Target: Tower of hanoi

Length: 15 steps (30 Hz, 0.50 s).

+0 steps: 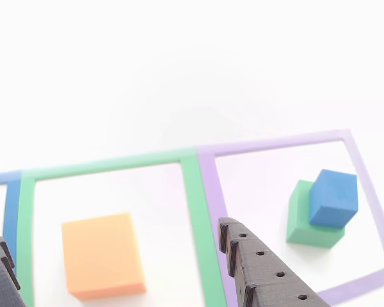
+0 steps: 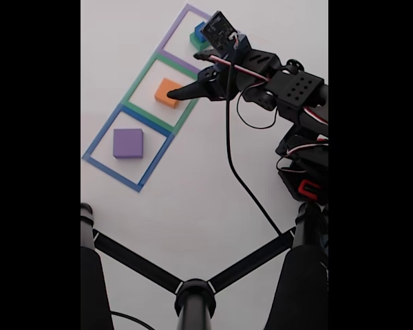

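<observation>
Fixed view: your arm (image 2: 289, 86) reaches in from the right over the white worktop (image 2: 193, 206), with the gripper (image 2: 182, 93) hanging above the middle taped square. Three taped outlines run in a diagonal row: blue outline (image 2: 96, 148) nearest, green outline (image 2: 139, 77) in the middle, purple outline (image 2: 171, 38) farthest. The purple block (image 2: 128, 143) lies flat inside the blue outline; it's wide, low, matte. The orange block (image 2: 168, 93) sits inside the green outline, smaller in footprint, and the dark jaw tip overlaps its right edge in this view; you can't tell from here if it touches. The green cube (image 2: 195, 40) and blue cube (image 2: 199, 29) are inside the purple outline, partly hidden behind the wrist camera board.

Other view: the orange block (image 1: 102, 256) looks matte, with soft edges, and lies well inside the green outline (image 1: 195, 211), clear of the tape. The blue cube (image 1: 333, 198) is stacked on the green cube (image 1: 304, 220), offset towards the right and rotated a little, so it overhangs that side. Both stand inside the purple outline (image 1: 371, 198). Your jaws are spread apart and hold nothing: one toothed finger (image 1: 262, 268) is over the green and purple tape, the other finger (image 1: 0, 275) at the left edge, the orange block between them lower down.
</observation>
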Each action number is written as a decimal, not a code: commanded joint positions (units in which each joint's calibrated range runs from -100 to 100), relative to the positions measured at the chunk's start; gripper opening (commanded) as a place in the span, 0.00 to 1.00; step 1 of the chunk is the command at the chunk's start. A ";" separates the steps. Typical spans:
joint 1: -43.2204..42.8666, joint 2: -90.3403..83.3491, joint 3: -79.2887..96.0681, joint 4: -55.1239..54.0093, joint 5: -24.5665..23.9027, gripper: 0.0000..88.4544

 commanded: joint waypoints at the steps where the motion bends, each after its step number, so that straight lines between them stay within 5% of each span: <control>1: -0.81 9.55 2.35 -20.81 0.00 0.45; 15: -3.10 34.71 5.07 -49.46 0.00 0.45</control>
